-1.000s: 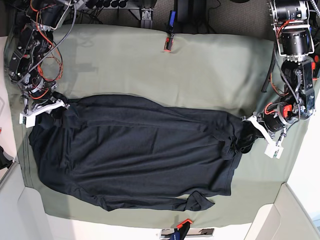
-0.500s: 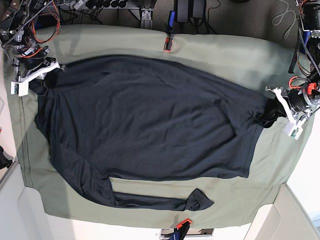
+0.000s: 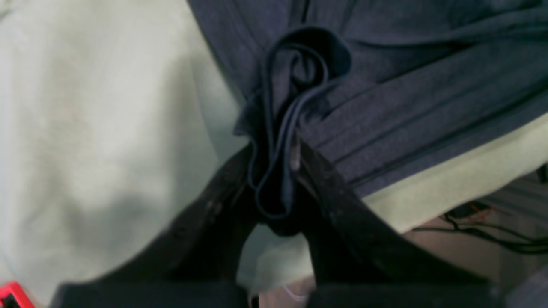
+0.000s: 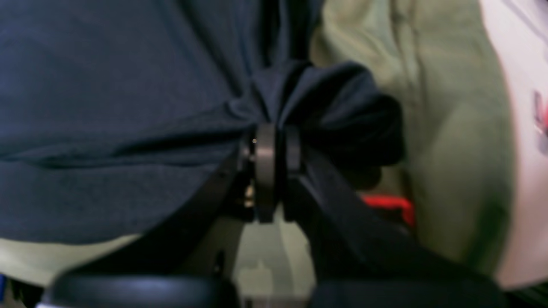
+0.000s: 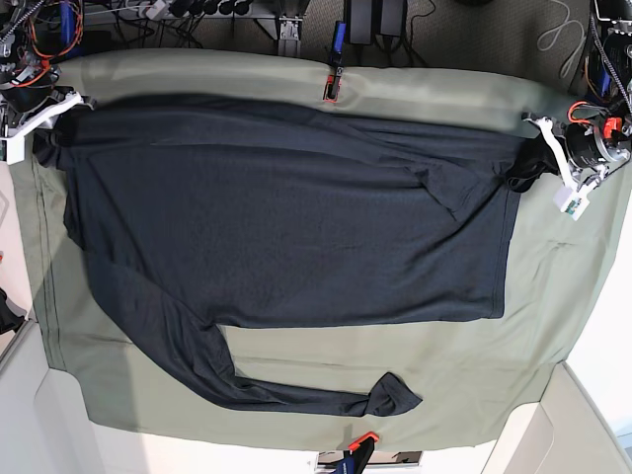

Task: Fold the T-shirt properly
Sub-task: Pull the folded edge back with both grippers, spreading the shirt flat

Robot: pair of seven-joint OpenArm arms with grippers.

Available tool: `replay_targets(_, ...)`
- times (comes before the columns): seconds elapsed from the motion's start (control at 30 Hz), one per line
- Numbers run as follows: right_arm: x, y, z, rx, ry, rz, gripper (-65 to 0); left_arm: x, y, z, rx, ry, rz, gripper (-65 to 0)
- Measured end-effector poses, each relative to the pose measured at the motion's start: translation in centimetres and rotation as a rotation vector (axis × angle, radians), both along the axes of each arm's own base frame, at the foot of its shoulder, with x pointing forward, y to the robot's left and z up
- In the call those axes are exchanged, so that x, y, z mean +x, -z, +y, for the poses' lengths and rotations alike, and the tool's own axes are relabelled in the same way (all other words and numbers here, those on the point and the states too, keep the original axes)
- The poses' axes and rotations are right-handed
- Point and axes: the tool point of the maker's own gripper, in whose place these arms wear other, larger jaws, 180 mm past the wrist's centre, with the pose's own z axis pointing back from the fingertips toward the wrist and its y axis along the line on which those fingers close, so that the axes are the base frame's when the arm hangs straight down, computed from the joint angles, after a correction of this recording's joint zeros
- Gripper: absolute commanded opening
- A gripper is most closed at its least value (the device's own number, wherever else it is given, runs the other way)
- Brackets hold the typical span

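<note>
Base view: T-shirt (image 5: 286, 227) spread over table cloth (image 5: 434, 99)

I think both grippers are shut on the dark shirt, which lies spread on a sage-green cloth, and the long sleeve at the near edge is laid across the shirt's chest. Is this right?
Not quite. The sleeve is not across the chest: in the base view it lies on the green cloth, below the T-shirt body. The rest holds: left gripper and right gripper are shut on the fabric.

table cloth (image 5: 415, 118): sage green | cables (image 5: 197, 12) behind | floor (image 5: 464, 35) grey
</note>
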Motion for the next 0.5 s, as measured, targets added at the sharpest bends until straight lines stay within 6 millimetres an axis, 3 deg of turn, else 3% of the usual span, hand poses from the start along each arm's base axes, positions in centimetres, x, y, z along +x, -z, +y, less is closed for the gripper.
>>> replay_targets(0.27,0.1,-0.1,-0.2,-0.005,-0.003,-0.002,-65.0,-0.2,0.2,-0.4,-0.007,0.012,0.003,-63.5)
replay_targets(0.37,-0.1,0.5,-0.4,0.0,0.004,0.014,-65.0,-0.3,0.3,-0.2,0.005,0.012,0.008,-47.3)
replay_targets(0.4,-0.1,0.6,-0.5,-0.004,0.006,0.015,-61.8,-0.4,0.4,0.2,0.023,0.011,0.014,-42.7)
replay_targets(0.5,-0.2,0.9,-0.7,-0.006,0.008,0.017,-39.7,-0.4,0.4,0.3,0.023,0.008,0.014,-34.5)
